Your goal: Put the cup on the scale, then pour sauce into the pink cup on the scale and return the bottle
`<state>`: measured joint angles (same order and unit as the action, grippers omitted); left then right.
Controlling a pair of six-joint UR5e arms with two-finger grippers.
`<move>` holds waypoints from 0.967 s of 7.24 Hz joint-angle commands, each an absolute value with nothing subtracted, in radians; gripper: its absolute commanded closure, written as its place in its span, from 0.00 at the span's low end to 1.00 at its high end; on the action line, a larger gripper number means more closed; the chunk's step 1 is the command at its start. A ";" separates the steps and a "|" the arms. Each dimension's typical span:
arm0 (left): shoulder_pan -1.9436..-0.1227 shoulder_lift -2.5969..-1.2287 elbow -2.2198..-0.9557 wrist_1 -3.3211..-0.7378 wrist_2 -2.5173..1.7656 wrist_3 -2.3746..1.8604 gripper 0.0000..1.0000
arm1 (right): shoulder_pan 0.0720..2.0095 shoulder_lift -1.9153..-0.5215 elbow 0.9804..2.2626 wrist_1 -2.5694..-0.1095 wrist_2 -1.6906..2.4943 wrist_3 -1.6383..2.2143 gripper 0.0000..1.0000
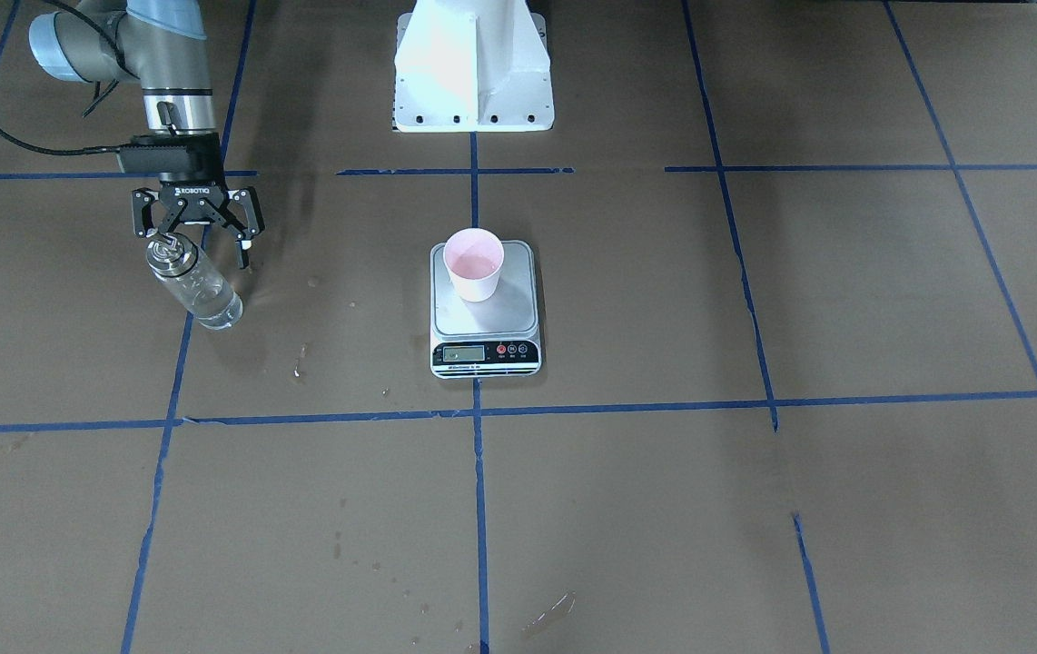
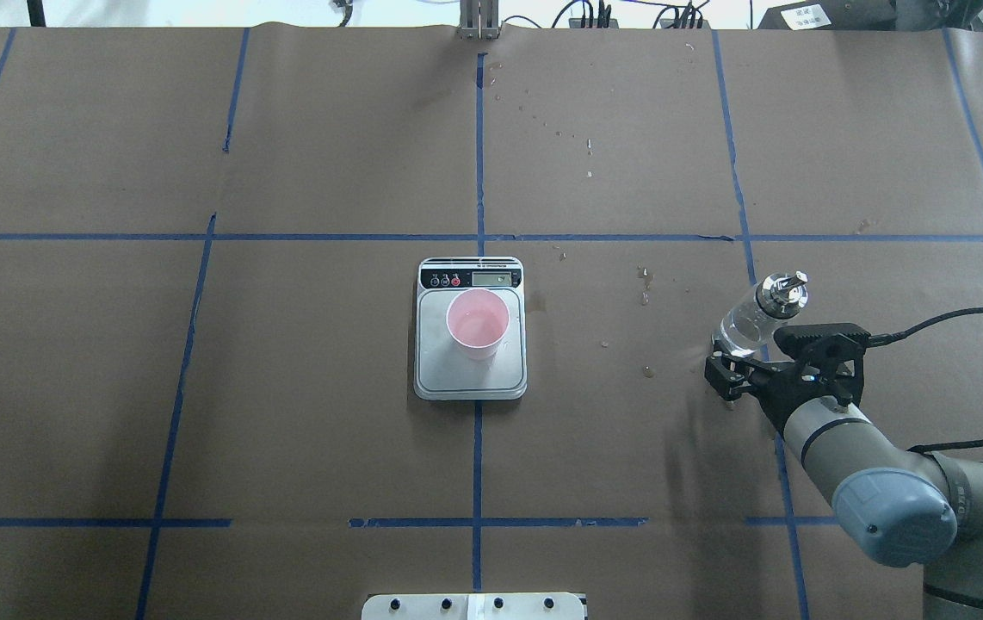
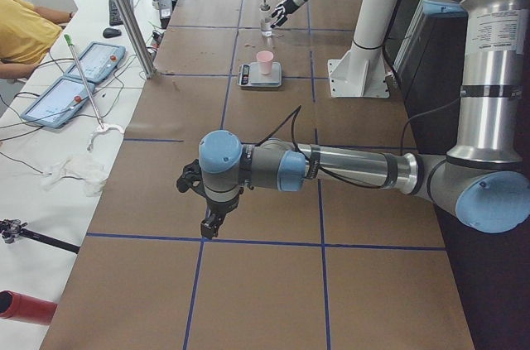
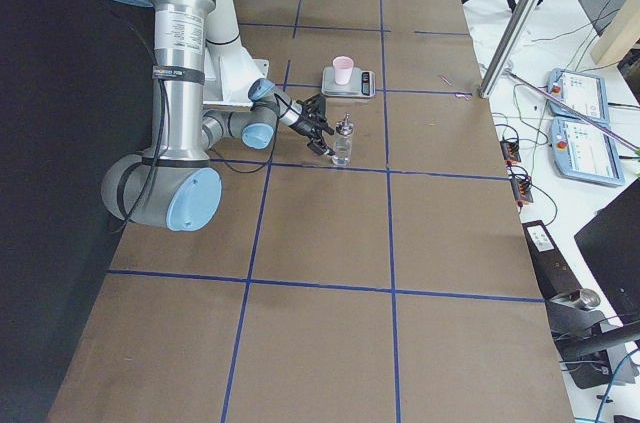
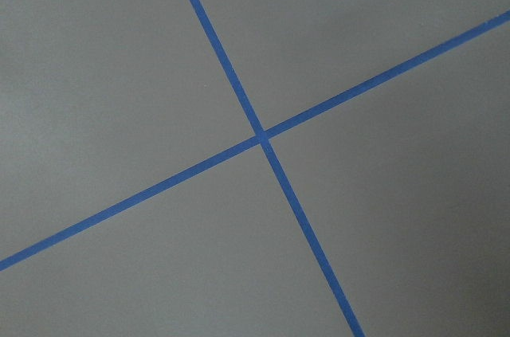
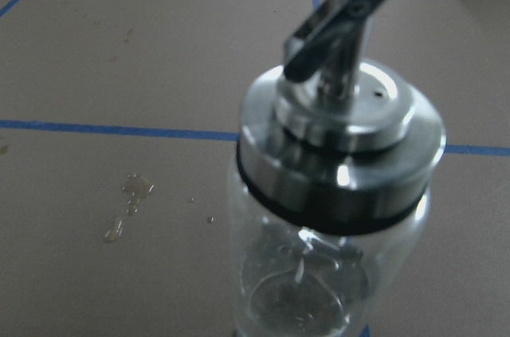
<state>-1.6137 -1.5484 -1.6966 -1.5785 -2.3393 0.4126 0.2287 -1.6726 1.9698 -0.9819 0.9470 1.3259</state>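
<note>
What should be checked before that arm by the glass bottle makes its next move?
1. Small pale pink paper cup stands on flat steel kitchen scale: ok.
2. Clear liquid in cup: ok.
3. Clear glass bottle with metal pourer cap standing upright: ok.
4. Right tool open, not clamping bottle: ok.
5. Left tool far from scale: ok.
6. Scale display reading: cannot tell.

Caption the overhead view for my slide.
Pink cup sits on the scale at centre; the right gripper, open, hovers by the bottle standing on the table.
</note>
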 commanded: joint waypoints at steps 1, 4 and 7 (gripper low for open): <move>-1.614 -1.546 -1.697 -1.578 -2.339 0.413 0.00 | 0.172 -1.774 2.038 -0.982 0.945 1.318 0.00; -1.614 -1.545 -1.697 -1.582 -2.339 0.413 0.00 | 0.184 -1.876 2.125 -0.967 1.034 1.197 0.00; -1.614 -1.545 -1.698 -1.583 -2.339 0.413 0.00 | 0.463 -1.920 2.009 -0.723 1.332 0.950 0.00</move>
